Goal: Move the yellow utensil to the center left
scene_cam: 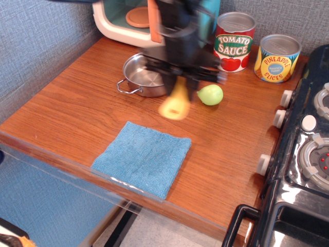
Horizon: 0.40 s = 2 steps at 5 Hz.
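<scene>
The yellow utensil (pixel 176 102) hangs wide end down from my gripper (pixel 180 76), blurred by motion. It is lifted above the wooden table (pixel 77 103), just in front of the steel pot (pixel 145 75) and left of the green pear-like fruit (pixel 211 94). The gripper is shut on the utensil's upper part; its wide end is in view below the jaws. The arm is blurred and covers part of the pot.
A blue cloth (pixel 144 157) lies near the front edge. A toy microwave (pixel 128 20) stands at the back left, with a tomato sauce can (pixel 235 41) and a pineapple can (pixel 278 57) at the back right. A toy stove (pixel 303 154) fills the right side.
</scene>
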Tool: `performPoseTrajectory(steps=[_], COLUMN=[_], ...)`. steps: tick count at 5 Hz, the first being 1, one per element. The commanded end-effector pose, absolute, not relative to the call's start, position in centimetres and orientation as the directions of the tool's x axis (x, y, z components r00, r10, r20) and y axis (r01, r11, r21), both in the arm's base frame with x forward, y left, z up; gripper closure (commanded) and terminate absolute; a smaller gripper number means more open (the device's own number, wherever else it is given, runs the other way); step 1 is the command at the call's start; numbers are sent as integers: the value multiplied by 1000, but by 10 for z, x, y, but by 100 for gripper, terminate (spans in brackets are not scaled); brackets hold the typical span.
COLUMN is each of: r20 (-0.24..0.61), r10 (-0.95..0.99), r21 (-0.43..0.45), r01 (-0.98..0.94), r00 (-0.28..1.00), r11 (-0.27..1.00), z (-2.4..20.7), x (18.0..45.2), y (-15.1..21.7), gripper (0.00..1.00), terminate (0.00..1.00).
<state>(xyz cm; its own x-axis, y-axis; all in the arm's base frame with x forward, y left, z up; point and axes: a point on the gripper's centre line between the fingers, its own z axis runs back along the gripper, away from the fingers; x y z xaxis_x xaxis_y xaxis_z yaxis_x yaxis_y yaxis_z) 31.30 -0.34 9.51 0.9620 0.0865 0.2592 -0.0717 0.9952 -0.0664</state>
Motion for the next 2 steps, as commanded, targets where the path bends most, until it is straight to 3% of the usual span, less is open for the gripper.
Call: performPoseTrajectory(steps=[1, 2], r20=[247, 239], r10=[3, -69], r21=[-33, 1], r01=[5, 71], r00=[969, 969], r11=[999, 997], z=[112, 106], x=[308, 309], y=[94, 143], gripper=[100, 100], terminate=[0, 0])
